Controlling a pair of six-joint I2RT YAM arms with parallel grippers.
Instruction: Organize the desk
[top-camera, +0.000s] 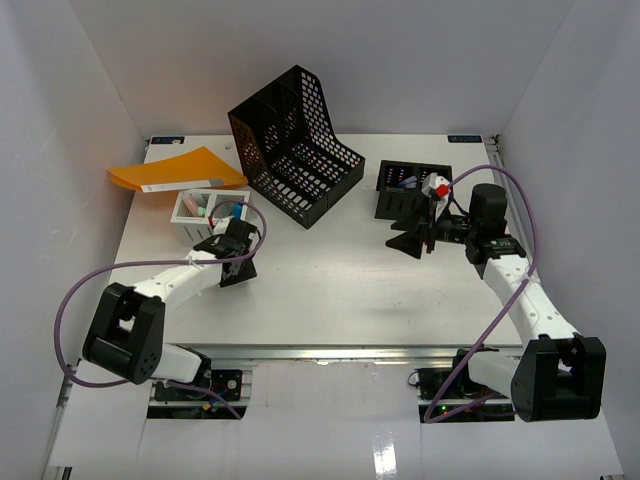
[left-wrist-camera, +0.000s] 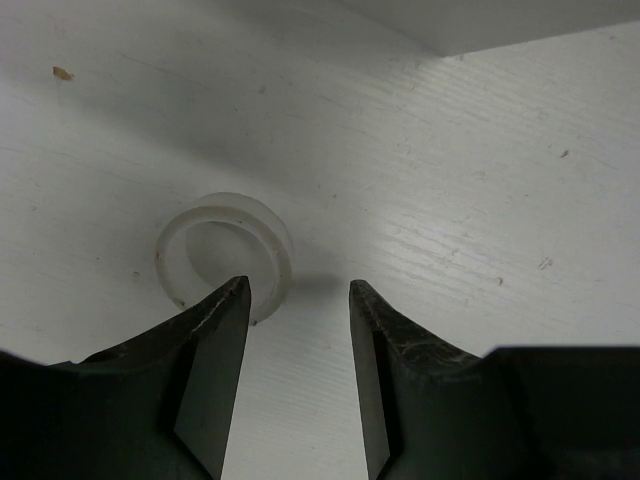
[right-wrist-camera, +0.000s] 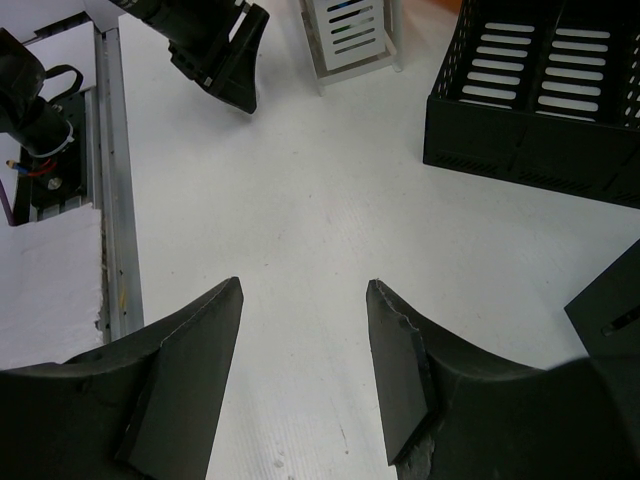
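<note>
Found desk (top-camera: 330, 300) flat across the top view, silvery rail along the 6 o'clock edge. Recorded left gripper (left-wrist-camera: 299, 288) spread, low over the surface, translucent white ring (left-wrist-camera: 225, 240) at 11 o'clock off its tips. Recorded right gripper (right-wrist-camera: 303, 288) spread above bare desk. Noted black file rack (top-camera: 295, 145) at 12 o'clock.

Bright diffuse light, soft shadows on the desk (top-camera: 330, 290), mild foreground blur

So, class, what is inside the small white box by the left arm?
The white box holds a few small items; green, pink and blue bits show at the top. Its walls hide their lower parts and the box floor.
</note>
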